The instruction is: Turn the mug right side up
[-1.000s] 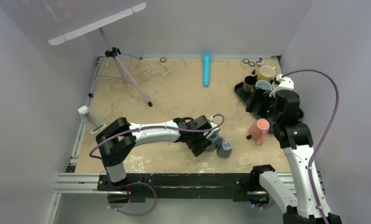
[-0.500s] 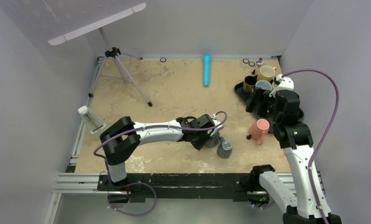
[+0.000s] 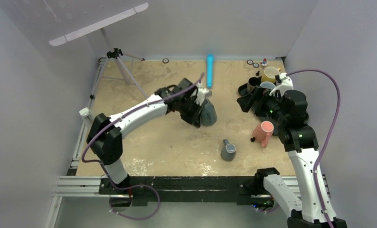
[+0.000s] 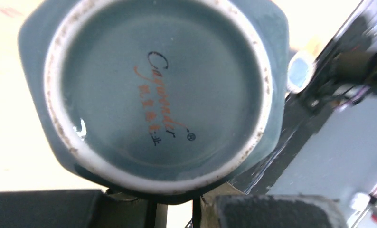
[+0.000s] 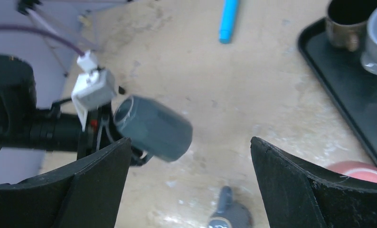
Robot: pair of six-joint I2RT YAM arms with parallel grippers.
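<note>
The grey-blue mug hangs in the air over the middle of the table, tipped on its side. My left gripper is shut on it from the left. In the left wrist view the mug's glazed base with its white foot ring fills the frame, and my fingers show only along the bottom edge. The right wrist view has the mug with its base turned toward the left arm. My right gripper stands wide open and empty near the tray at the right.
A small dark grey mug sits on the table near the front, also seen in the right wrist view. A pink mug stands right of it. The black tray carries several mugs. A blue tube and a tripod are at the back.
The left gripper closed on the mug beside the dark grey one, then lifted it up and back toward the table's middle, tipping it sideways. The right gripper shifted slightly.
</note>
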